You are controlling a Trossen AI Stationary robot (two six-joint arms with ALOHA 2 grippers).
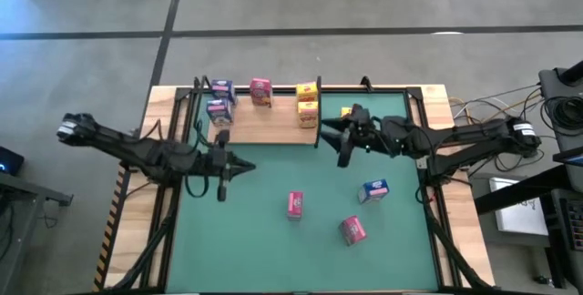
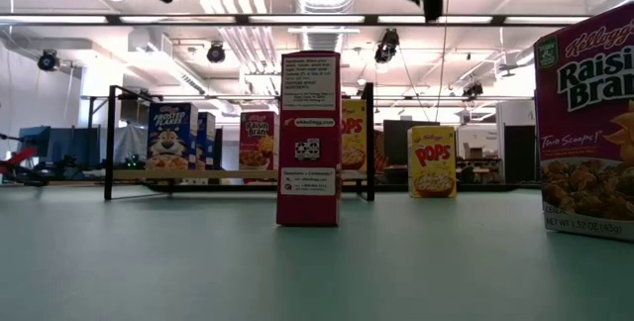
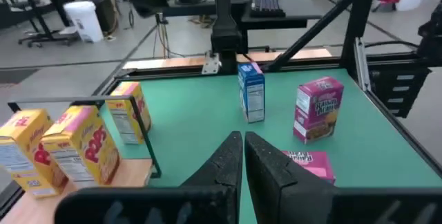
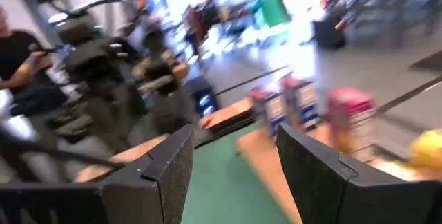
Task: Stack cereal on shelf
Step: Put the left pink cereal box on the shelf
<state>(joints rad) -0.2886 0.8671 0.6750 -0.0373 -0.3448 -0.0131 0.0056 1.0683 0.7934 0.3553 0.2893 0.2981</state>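
Observation:
The shelf (image 1: pixel 264 127), a light-wood panel with black posts, lies at the far side of the green mat. On it stand two blue boxes (image 1: pixel 219 100), a pink box (image 1: pixel 260 92) and two yellow boxes (image 1: pixel 308 101). A third yellow box (image 1: pixel 346 113) stands on the mat just right of the shelf. Two pink boxes (image 1: pixel 294 204) (image 1: pixel 352 229) and a blue box (image 1: pixel 374 190) are on the open mat. My left gripper (image 1: pixel 251 167) is shut and empty, hovering near the shelf's front edge. My right gripper (image 1: pixel 322 130) is open and empty at the shelf's right end, beside the yellow boxes.
The mat's black frame (image 1: pixel 428 149) borders the work area, with wooden table edges outside it. Cables and equipment (image 1: pixel 556 104) sit to the right of the table. A person (image 4: pixel 17 58) shows in the room beyond. Open mat lies between the two arms.

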